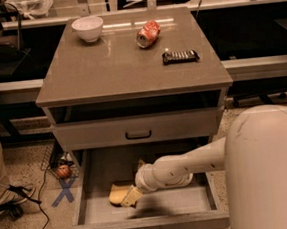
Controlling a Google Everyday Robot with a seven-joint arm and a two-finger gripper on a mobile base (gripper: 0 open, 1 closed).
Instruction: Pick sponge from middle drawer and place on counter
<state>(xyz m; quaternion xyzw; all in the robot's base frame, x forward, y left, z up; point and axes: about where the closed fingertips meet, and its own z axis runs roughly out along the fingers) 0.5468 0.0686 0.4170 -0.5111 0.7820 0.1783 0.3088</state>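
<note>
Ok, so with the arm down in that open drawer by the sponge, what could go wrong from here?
The gripper sits low in the open drawer, beside the sponge; it might shove the soft sponge along the floor rather than catch it. Lifting out, the arm could hit the closed drawer front just above. The counter already holds a bowl and can to avoid.
</note>
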